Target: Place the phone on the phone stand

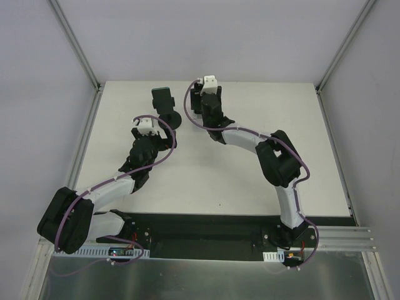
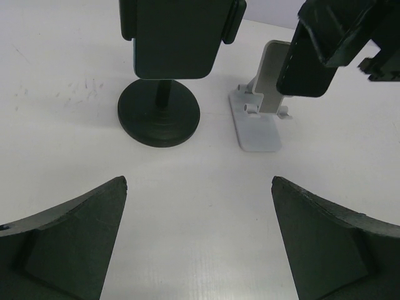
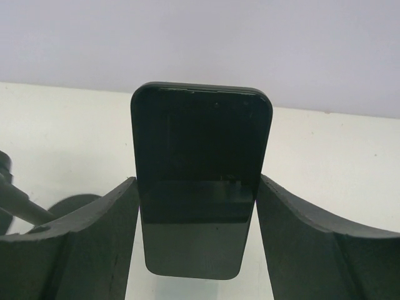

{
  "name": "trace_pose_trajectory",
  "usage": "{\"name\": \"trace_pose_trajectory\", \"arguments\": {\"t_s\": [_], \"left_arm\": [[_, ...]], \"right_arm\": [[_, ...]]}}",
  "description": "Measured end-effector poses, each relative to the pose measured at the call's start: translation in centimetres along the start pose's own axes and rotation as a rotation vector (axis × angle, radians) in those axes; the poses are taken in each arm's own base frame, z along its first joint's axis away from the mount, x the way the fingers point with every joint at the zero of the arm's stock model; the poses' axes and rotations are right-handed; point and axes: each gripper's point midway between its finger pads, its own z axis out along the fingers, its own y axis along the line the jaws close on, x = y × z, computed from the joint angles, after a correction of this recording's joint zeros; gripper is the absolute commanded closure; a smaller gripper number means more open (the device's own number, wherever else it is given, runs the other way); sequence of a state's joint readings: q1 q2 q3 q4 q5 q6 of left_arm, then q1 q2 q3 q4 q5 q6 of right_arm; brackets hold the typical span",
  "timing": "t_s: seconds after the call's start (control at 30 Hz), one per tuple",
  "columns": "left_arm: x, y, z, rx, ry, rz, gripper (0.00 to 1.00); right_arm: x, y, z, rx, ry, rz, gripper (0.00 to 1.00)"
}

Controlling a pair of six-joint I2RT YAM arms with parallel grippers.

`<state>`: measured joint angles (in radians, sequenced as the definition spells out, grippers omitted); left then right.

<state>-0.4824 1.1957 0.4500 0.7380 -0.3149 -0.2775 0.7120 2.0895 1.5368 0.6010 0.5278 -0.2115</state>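
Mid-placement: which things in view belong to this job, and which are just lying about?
Job: phone, held in right gripper; phone stand.
Lying about: black round-based holder; left gripper, open and empty.

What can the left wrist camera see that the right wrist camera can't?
Only the left wrist view shows the silver stand, the holder with its cradle beside it, and the left end effector, open and empty. Only the right wrist view shows the phone face-on, its whole glossy front upright in the right end effector. Both views show the phone gripped by the right end effector, a bit of the holder's round base, and the white table.
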Motion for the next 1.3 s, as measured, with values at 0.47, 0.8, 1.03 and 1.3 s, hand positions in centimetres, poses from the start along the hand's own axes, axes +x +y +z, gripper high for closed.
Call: {"name": "trace_pose_trajectory", "arguments": {"t_s": [0.47,0.8,1.03,1.3], "left_arm": [[0.0,0.0,0.0,0.000,0.000,0.000,0.02],[0.2,0.1,0.0,-0.001,0.003,0.000,0.02],[0.2,0.1,-0.1,-0.001,0.003,0.000,0.02],[0.2,0.1,-0.1,-0.002,0.004,0.000,0.02]], "right_arm": [[6.1,0.4,1.1,-0.003,0.080,-0.046,0.99],[5.9,1.2,1.9,-0.009,0.059,-0.038,0.99],[6.3,1.2,1.9,0.016,0.054,-0.047,0.99],[6.3,1.2,1.8,0.024,0.053,-0.049,0.76]]}}
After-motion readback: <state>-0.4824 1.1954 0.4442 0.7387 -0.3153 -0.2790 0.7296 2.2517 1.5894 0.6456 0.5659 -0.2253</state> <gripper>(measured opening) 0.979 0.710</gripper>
